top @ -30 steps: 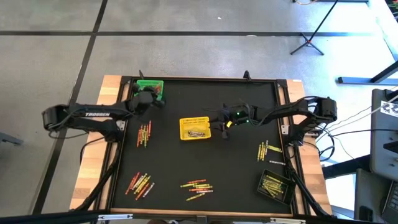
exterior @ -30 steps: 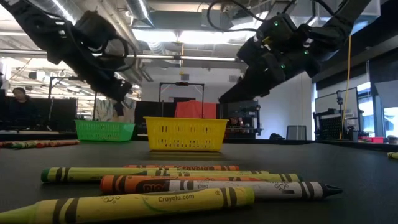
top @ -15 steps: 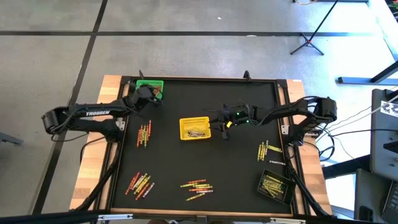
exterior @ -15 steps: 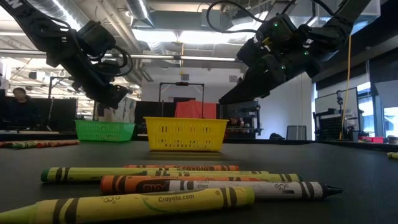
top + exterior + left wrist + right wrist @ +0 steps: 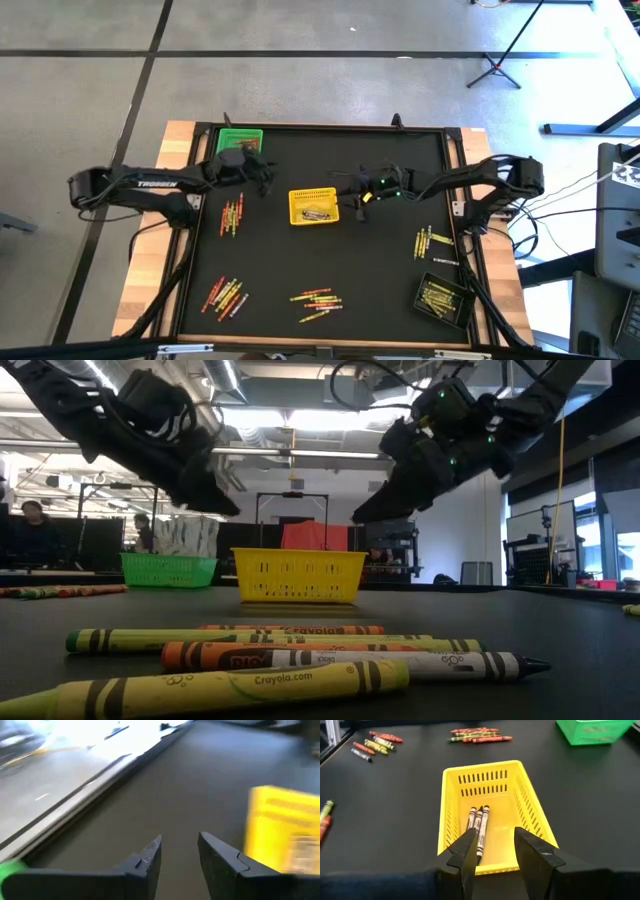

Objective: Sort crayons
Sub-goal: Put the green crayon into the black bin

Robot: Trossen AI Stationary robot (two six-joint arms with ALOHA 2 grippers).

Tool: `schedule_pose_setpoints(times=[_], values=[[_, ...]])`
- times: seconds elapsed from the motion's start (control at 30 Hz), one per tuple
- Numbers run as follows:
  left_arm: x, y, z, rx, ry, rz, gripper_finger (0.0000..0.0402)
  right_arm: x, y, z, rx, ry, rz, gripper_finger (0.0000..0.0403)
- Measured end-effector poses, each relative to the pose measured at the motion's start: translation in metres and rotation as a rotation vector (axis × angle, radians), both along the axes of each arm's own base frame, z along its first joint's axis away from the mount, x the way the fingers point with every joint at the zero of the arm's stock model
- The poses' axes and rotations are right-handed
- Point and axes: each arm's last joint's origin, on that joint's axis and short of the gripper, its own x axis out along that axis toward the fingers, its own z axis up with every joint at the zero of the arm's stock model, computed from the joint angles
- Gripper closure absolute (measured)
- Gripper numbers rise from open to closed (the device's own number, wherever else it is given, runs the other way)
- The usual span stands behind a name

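Your left gripper (image 5: 262,177) hangs above the black table (image 5: 380,260), between the green basket (image 5: 240,139) and the yellow basket (image 5: 313,206); in the left wrist view its fingers (image 5: 148,857) stand a little apart with bare mat showing through the gap, nothing held. Your right gripper (image 5: 496,851) sits at the yellow basket's near rim on the side toward the right arm, fingers parted about a crayon-bundle wide, nothing between them. Crayons are all over: three lie side by side inside the yellow basket (image 5: 478,827), a red-orange bunch (image 5: 231,214) lies just below the left arm, another red and yellow bunch (image 5: 225,295) sits near the table's front left corner, a mixed group (image 5: 316,300) lies at front centre, a few yellow ones (image 5: 428,243) rest by the right edge, and the black basket (image 5: 442,298) at the front right corner is full of yellow ones. In the low view, the closest crayons are a yellow one (image 5: 215,688), an orange one (image 5: 340,658) and a white one (image 5: 180,639), lying flat in the foreground. A person (image 5: 32,532) shows in the room far behind the table.
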Motion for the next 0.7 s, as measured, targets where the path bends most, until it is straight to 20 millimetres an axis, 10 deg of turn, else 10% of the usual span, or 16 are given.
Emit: schedule_pose_setpoints(times=[0.7], values=[[0.069, -0.045, -0.046, 0.097, -0.261, -0.379, 0.0287, -0.102, 0.025, 0.048, 0.445, 0.651, -0.300, 0.0274]])
